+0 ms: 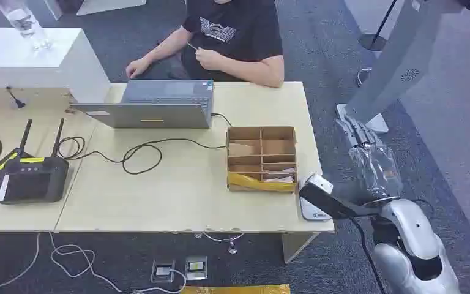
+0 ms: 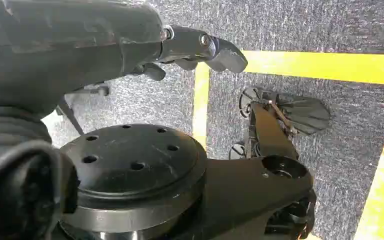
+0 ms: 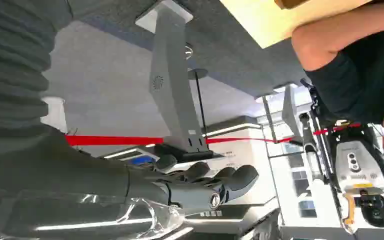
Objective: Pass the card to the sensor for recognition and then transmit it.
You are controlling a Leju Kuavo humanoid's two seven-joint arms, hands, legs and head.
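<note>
A cardboard box (image 1: 261,158) with several compartments stands on the table's right half; pale card-like pieces (image 1: 278,176) lie in its near compartments. Just right of it, at the table's near right corner, sits the sensor (image 1: 316,197), a white pad. My right hand (image 1: 357,131) is raised off the table's right side, beyond the sensor; its fingers (image 3: 215,182) are stretched out and hold nothing. Clear plastic wraps its forearm (image 1: 376,171). My left hand (image 2: 190,47) hangs by my body over the carpet, fingers apart and empty.
A person in a black T-shirt (image 1: 235,37) sits at the table's far side behind a grey laptop (image 1: 153,104). A black cable (image 1: 141,153) loops across the middle. A black router with antennas (image 1: 27,177) sits at the left. A grey stand (image 1: 398,61) rises right of my right hand.
</note>
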